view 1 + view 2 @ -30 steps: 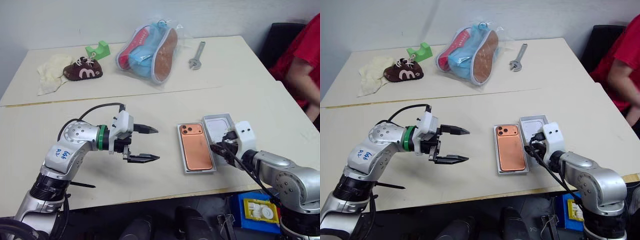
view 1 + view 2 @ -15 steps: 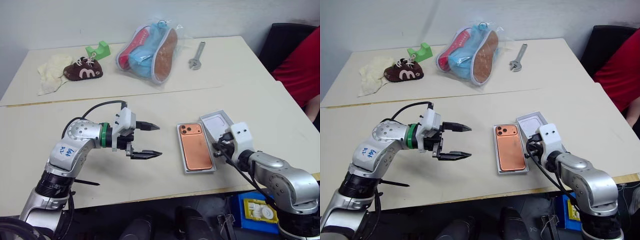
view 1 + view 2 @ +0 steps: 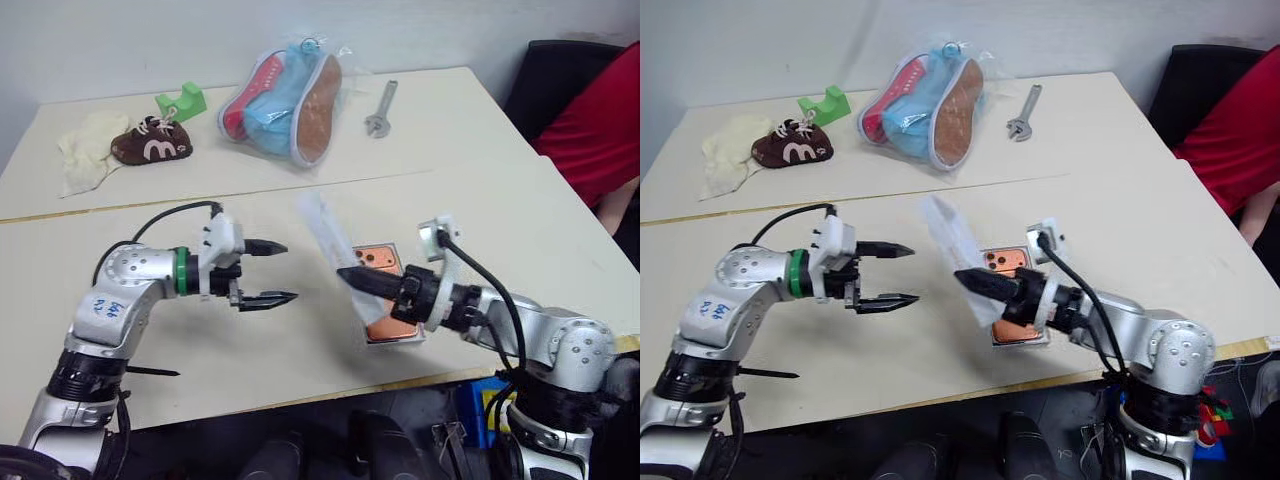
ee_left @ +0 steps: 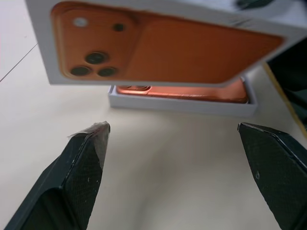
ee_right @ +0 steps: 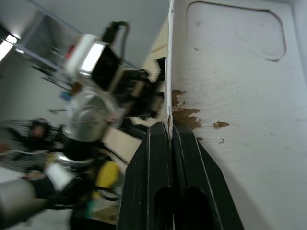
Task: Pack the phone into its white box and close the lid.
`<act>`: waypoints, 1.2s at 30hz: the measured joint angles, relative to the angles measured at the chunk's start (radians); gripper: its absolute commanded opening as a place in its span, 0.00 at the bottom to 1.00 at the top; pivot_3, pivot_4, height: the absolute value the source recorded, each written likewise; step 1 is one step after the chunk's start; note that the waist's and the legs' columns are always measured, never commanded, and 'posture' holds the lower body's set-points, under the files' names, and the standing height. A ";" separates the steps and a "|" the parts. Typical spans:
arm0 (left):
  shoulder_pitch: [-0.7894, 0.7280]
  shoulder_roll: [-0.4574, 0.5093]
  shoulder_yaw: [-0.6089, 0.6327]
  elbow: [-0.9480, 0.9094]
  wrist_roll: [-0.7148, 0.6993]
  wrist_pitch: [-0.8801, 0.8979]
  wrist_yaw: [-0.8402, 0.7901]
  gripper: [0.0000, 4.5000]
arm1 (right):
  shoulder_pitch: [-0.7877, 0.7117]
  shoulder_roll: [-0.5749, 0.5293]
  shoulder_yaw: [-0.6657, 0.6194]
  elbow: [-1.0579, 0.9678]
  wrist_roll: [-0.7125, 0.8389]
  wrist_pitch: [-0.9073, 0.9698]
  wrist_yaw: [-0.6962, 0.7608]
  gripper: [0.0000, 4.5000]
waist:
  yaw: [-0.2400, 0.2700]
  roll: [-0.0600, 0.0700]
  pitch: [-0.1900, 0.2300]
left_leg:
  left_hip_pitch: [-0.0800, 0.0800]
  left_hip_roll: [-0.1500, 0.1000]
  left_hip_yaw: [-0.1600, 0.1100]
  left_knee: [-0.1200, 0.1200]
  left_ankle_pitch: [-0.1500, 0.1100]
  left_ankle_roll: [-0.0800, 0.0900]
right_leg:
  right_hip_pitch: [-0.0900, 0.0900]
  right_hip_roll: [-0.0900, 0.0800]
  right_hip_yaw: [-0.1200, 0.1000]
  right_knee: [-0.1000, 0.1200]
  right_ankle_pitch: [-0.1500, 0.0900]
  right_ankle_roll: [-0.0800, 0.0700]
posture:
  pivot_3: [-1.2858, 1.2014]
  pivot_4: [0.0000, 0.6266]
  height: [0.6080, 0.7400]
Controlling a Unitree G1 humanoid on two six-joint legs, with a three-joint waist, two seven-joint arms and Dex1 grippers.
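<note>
The copper-orange phone (image 3: pixel 379 261) lies in the white box (image 3: pixel 396 338) on the near table. My right gripper (image 3: pixel 342 273) is shut on the rim of the lid (image 3: pixel 322 232) and holds it tilted in the air over the box's left side. In the left wrist view the lid (image 4: pixel 158 43) shows its printed orange phone picture, with the box (image 4: pixel 182 104) below it. The right wrist view has both fingers (image 5: pixel 153 158) pinching the lid's edge, its white inner face (image 5: pixel 240 96) marked with brown specks. To the left of the lid, my left gripper (image 3: pixel 268 272) is open and holds nothing.
On the far table lie bagged shoes (image 3: pixel 285 95), a wrench (image 3: pixel 378 108), a small brown shoe (image 3: pixel 148 143), a green block (image 3: pixel 180 100) and a cloth (image 3: pixel 80 160). A person in red (image 3: pixel 600 120) sits at the right. Bare tabletop lies left of the box.
The right gripper closed on the lid, which lay right of the box, then lifted it and swung it left over the box while rolling its wrist. The left gripper shifted slightly left.
</note>
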 measured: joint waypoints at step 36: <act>-0.379 -0.402 -0.234 0.677 0.280 -0.353 -0.096 0.00 | 0.538 -0.442 -0.174 -0.249 -0.095 -0.431 0.145 0.60 | 0.057 -0.002 -0.002 | -0.005 -0.004 0.001 0.014 -0.003 0.006 | 0.003 -0.004 -0.004 -0.002 0.004 0.001 | 0.52 0.24 1.00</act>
